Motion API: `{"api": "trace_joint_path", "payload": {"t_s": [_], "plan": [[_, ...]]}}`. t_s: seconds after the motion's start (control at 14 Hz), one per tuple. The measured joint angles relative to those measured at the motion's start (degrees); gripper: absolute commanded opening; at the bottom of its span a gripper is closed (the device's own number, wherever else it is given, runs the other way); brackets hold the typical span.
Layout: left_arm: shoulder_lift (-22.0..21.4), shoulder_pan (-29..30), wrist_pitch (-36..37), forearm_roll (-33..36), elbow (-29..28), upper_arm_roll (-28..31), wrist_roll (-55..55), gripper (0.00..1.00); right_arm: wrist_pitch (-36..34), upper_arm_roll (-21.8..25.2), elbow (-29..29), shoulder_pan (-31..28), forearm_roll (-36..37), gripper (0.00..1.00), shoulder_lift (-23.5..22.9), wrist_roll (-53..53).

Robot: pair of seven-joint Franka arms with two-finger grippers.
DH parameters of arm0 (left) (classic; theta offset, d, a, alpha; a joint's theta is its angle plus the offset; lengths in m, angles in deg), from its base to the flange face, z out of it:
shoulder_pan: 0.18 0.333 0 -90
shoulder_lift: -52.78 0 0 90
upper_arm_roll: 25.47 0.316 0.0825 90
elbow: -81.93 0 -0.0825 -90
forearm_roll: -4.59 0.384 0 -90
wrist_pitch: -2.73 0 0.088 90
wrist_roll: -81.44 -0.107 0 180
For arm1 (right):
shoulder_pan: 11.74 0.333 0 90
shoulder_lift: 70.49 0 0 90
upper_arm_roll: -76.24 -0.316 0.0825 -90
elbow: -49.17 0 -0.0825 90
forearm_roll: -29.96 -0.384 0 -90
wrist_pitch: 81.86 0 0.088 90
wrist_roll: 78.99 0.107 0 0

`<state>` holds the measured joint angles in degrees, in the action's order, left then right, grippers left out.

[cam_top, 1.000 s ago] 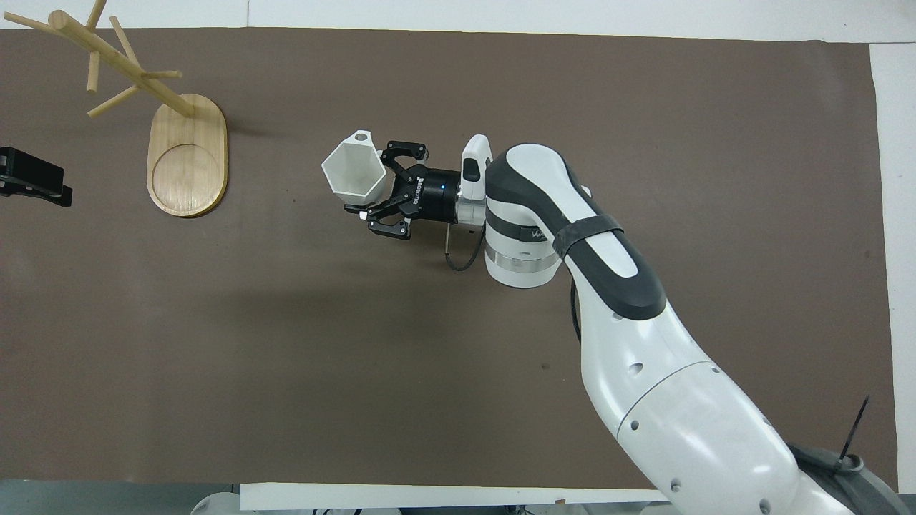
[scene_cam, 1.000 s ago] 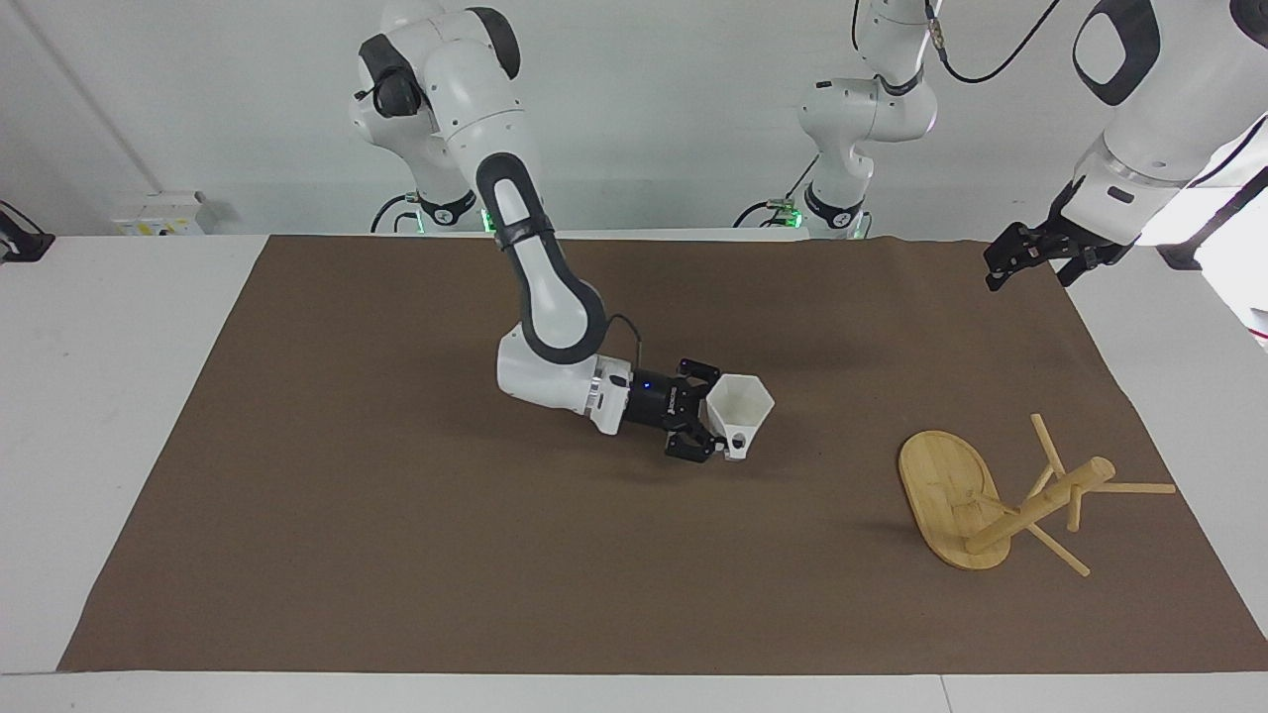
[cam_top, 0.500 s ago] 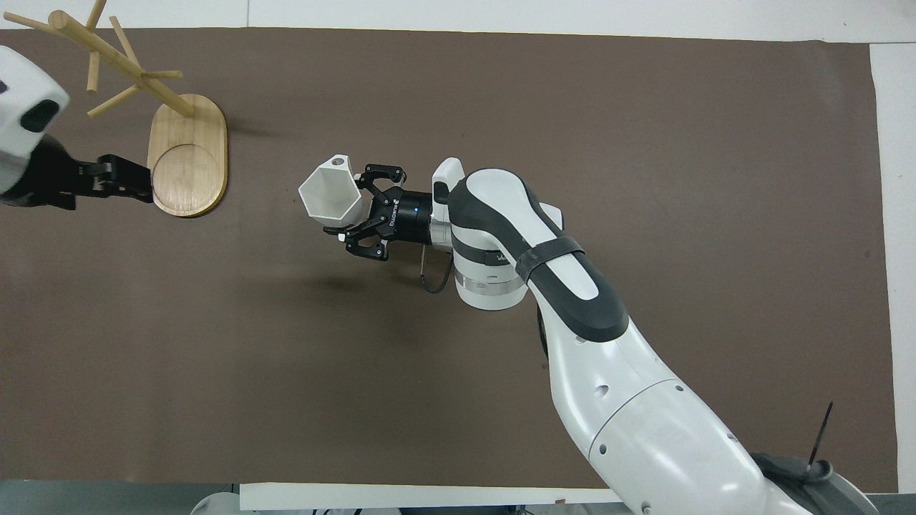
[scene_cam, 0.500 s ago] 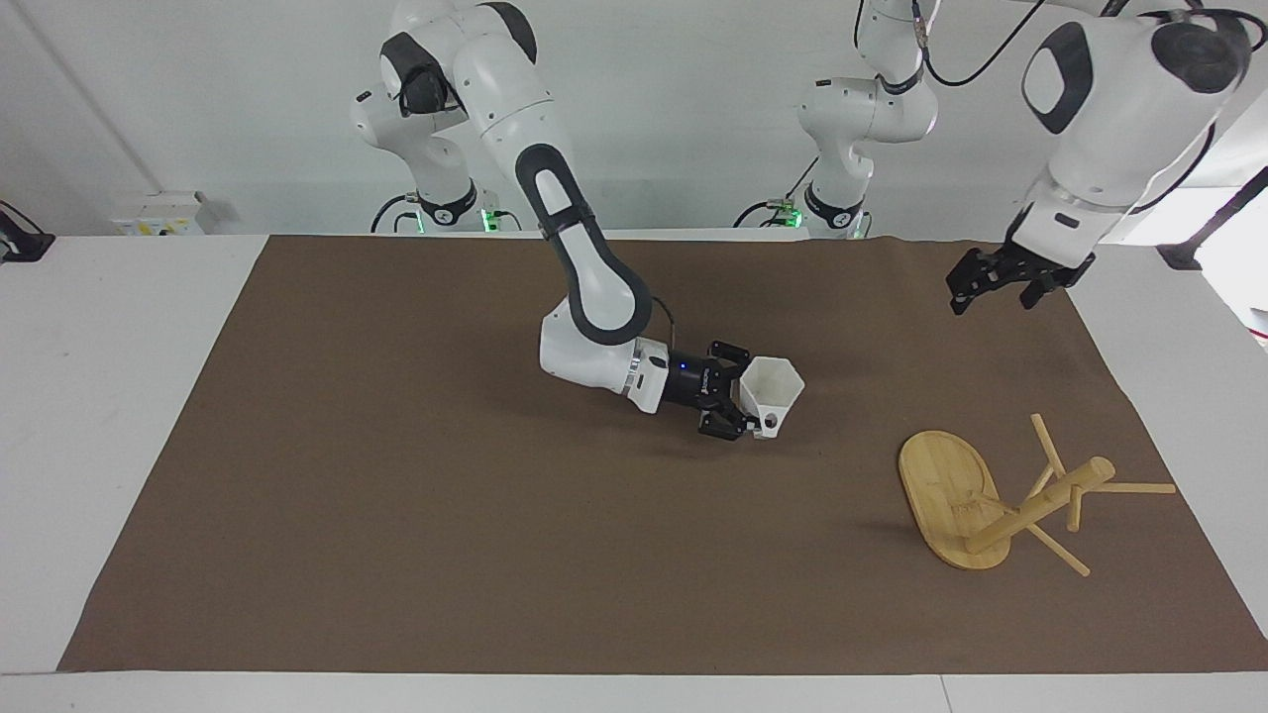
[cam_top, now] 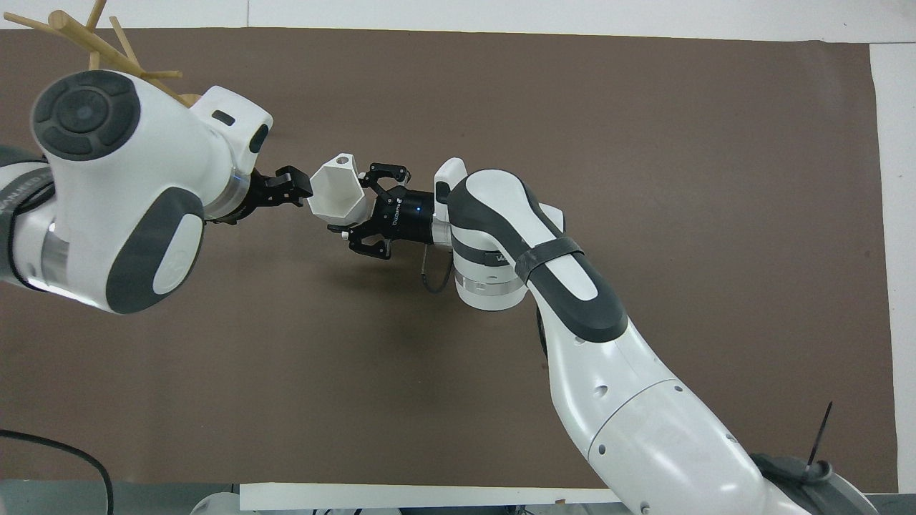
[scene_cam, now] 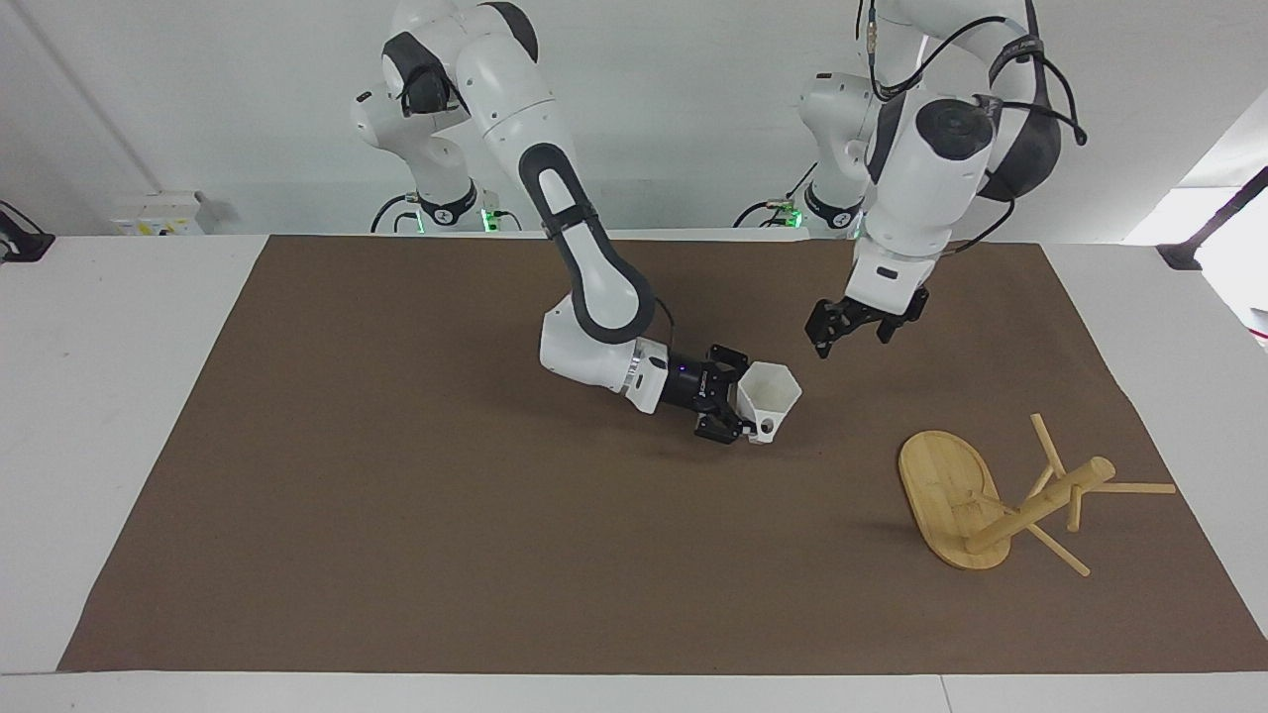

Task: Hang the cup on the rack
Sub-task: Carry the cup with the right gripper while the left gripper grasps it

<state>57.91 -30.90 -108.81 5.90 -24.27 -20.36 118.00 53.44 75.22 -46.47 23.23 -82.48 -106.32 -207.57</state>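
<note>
A white table (scene_cam: pixel 119 416) carries a large brown mat (scene_cam: pixel 416 515) covering most of its top. A plain pale wall (scene_cam: pixel 198 99) stands at the robots' end, evenly lit. A small whitish box with yellow marks (scene_cam: pixel 158 213), perhaps a socket unit, sits at the wall near the right arm's end

The right arm is stretched low over the middle of the table, its wrist laid almost level, and the right gripper (scene_cam: pixel 741 410) is clamped on the cup (scene_cam: pixel 772 395), held clear of the surface. The left arm is bent steeply down from above, and the left gripper (scene_cam: pixel 850 327) is hung in the air with its fingers spread apart, close to the held cup.
</note>
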Motion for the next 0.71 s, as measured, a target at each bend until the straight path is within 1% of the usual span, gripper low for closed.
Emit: {"api": "trace_joint_path", "payload": {"t_s": [0.21, 0.29, 0.43, 0.5, 0.64, 0.71], "plan": [[3.5, -0.7, -2.1, 0.0, 1.5, 0.0, 2.0, 0.99, 0.2, 0.0, 0.0, 0.0, 0.0, 0.23, 0.0, 0.0], [4.2, -0.7, -2.2, 0.0, 2.3, 0.0, 2.0, 0.98, 0.4, 0.0, 0.0, 0.0, 0.0, 0.23, 0.0, 0.0], [4.7, -0.7, -2.2, 0.0, 3.2, 0.1, 2.1, 0.90, 0.5, 0.0, 0.0, 0.1, 0.0, 0.23, 0.0, 0.0], [4.7, -0.8, -2.2, 0.0, 3.2, 0.1, 2.1, 0.83, 0.6, 0.0, 0.0, 0.1, 0.0, 0.23, 0.0, 0.0], [4.7, -1.2, -2.2, -0.2, 3.0, 0.0, 2.4, 0.65, 0.8, 0.0, 0.0, 0.1, 0.0, 0.23, 0.0, 0.0], [4.8, -1.6, -2.2, -0.5, 2.7, 0.0, 3.1, 0.60, 0.9, 0.0, -0.1, 0.1, 0.0, 0.23, 0.0, 0.0]]}}
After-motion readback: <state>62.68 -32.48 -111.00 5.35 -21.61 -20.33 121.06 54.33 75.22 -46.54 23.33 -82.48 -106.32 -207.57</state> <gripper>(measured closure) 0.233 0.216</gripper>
